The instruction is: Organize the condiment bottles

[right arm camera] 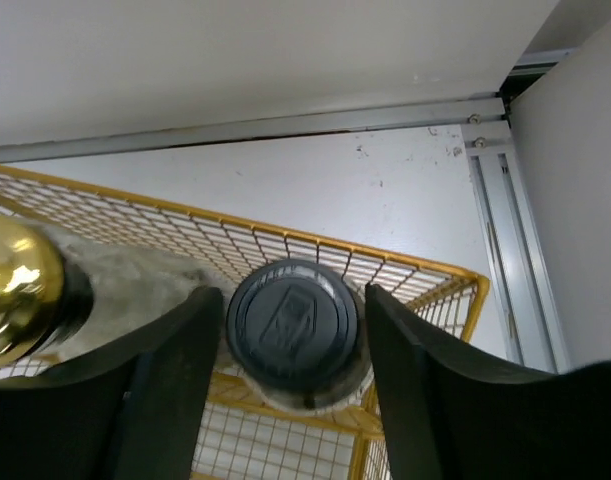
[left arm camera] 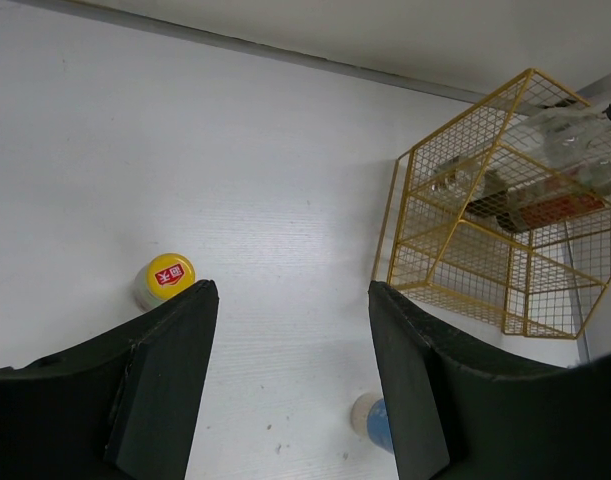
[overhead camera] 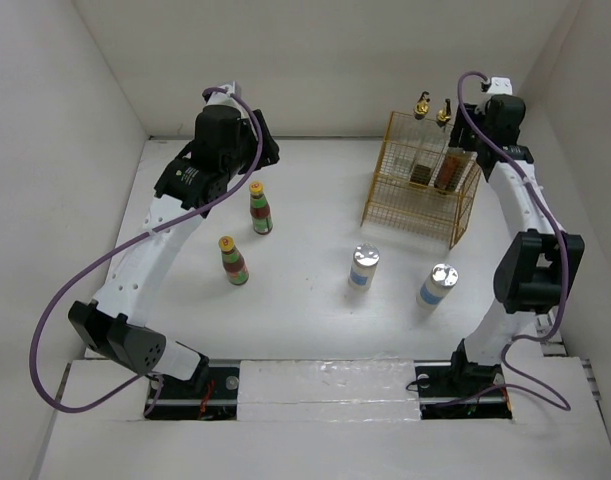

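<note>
Two yellow-capped sauce bottles [overhead camera: 260, 208] [overhead camera: 233, 260] stand left of centre. Two white silver-lidded shakers [overhead camera: 363, 267] [overhead camera: 437, 285] stand at the front right. Two gold-topped cruets [overhead camera: 422, 103] [overhead camera: 445, 110] rise from the back of the gold wire basket [overhead camera: 385, 190]. In the right wrist view, my right gripper [right arm camera: 290, 292] straddles the black cap of the dark bottle [right arm camera: 290, 325] inside the basket's corner. Its fingers stand slightly off the cap, open. A gold cruet top [right arm camera: 15, 285] sits to the left. My left gripper [left arm camera: 291, 285] hangs open and empty above the table, beside a yellow cap [left arm camera: 165, 278].
The basket [left arm camera: 485, 230] stands at the back right, close to the rear wall and the right side wall. White walls enclose the table on three sides. One shaker [left arm camera: 370, 420] shows partly behind my left gripper's right finger.
</note>
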Robot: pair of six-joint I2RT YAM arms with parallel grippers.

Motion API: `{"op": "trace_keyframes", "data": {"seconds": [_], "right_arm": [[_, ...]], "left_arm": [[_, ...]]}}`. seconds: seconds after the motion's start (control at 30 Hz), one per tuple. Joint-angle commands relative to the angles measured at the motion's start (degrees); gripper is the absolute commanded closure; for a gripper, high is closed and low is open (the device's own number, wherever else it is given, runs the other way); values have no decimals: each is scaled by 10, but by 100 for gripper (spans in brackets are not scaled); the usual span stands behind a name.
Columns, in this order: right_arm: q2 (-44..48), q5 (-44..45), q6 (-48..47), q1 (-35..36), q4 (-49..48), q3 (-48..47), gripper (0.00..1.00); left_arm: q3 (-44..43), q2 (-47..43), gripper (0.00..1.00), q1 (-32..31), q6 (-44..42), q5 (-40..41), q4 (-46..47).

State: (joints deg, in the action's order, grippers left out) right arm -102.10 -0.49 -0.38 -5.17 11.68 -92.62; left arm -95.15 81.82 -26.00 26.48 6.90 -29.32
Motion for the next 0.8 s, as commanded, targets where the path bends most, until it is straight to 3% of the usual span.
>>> {"op": "trace_keyframes", "data": {"seconds": [0.0, 0.07, 0.17, 0.27, 0.3, 0.33, 0.37, 0.47, 0.5, 0.53, 0.63, 0.77], "right_arm": [[65, -12, 20, 0, 6, -30, 34], [97, -12, 26, 0, 12, -37, 24], [159, -5, 31, 19, 28, -8, 18], [238, 12, 36, 72, 33, 74, 21], [259, 12, 42, 88, 33, 98, 63], [280, -4, 42, 106, 33, 123, 90], [298, -14, 42, 144, 41, 147, 100], [356, -84, 42, 223, 102, 226, 100], [367, -93, 29, 244, 128, 251, 91], [385, -107, 23, 262, 152, 262, 59], [413, -150, 11, 325, 221, 298, 15], [414, -125, 6, 377, 254, 327, 0]], "left_arm": [[5, -18, 42, 1, 4, -4, 22], [5, -18, 42, 1, 4, -9, 22], [15, -18, 42, 1, 9, -14, 27], [29, -24, 42, 1, 9, -14, 27], [29, -24, 42, 1, 9, -14, 27], [29, -24, 42, 1, 9, -14, 27], [35, -24, 47, 1, 9, -14, 27], [40, -24, 60, 1, 9, -14, 27], [45, -24, 70, 1, 9, -14, 27], [45, -24, 73, 1, 9, -14, 27], [45, -24, 75, 1, 9, -14, 27], [45, -24, 66, 1, 9, -20, 22]]}}
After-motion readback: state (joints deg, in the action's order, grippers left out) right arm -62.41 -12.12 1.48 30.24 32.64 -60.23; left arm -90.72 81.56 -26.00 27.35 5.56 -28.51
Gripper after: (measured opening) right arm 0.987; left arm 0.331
